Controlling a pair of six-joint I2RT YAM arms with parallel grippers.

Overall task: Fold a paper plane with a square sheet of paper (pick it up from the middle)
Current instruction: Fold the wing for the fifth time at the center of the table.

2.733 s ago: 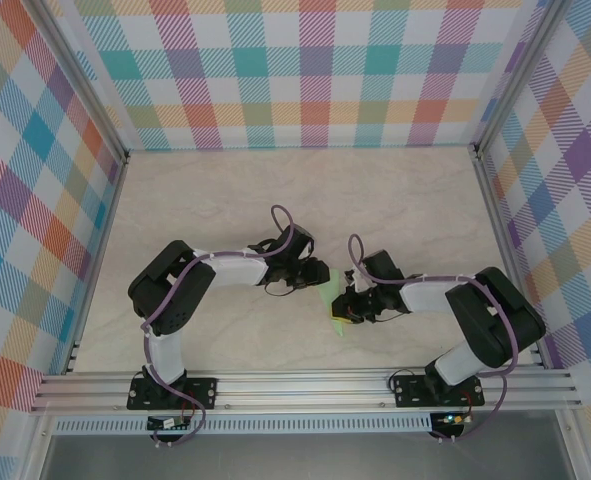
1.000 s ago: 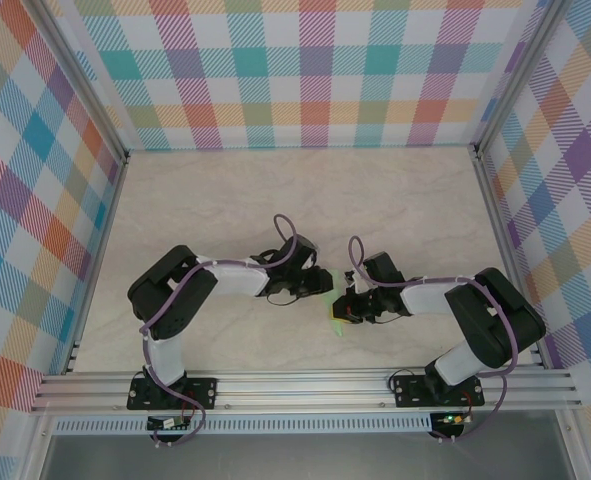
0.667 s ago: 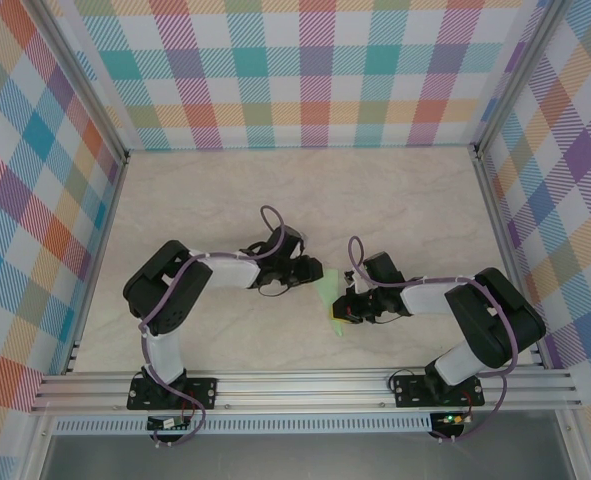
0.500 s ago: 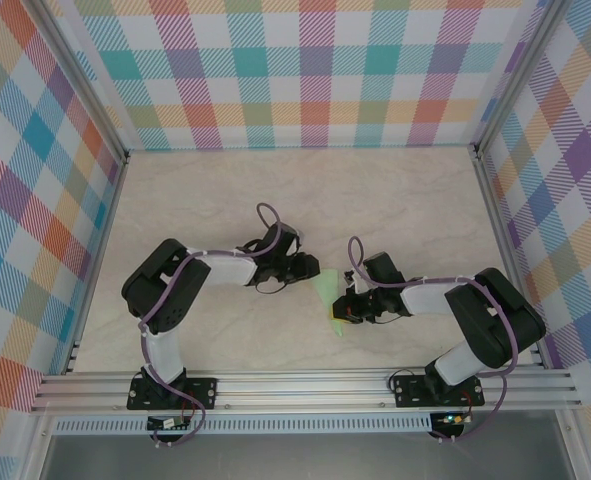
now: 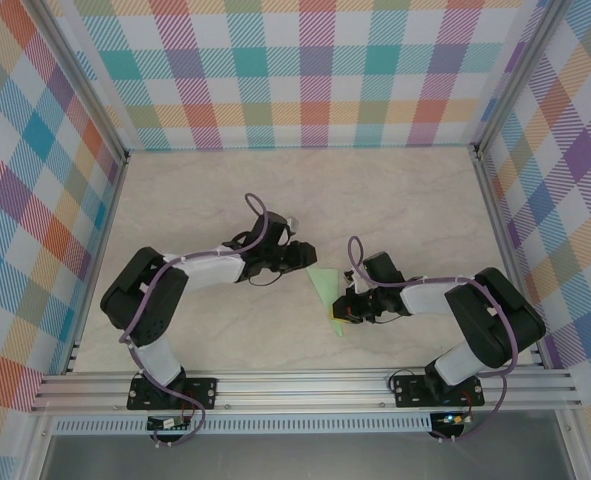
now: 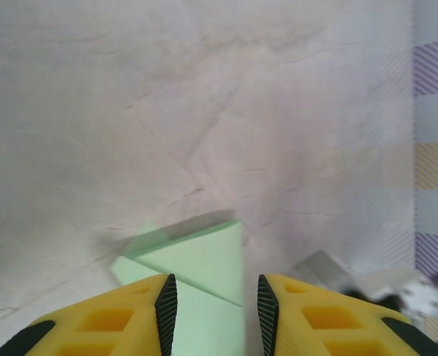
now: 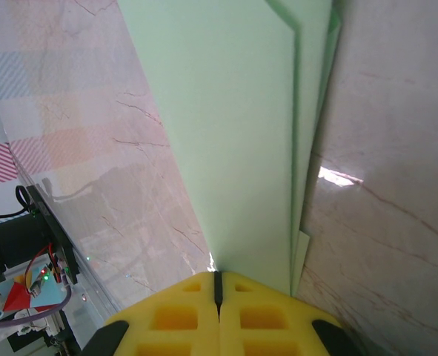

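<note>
1 marble tabletop (image 5: 405, 200), plaid walls (image 5: 315, 70); L jaws spread, R jaws pressed together at paper (image 5: 326, 288).

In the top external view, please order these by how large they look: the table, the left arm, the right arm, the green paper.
1. table
2. left arm and right arm: they look about alike, so not ranked
3. green paper, clearly the smallest

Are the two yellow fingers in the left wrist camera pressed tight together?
No, the fingers of the left gripper stand apart, and the pale-green paper shows through the gap between them.
</note>
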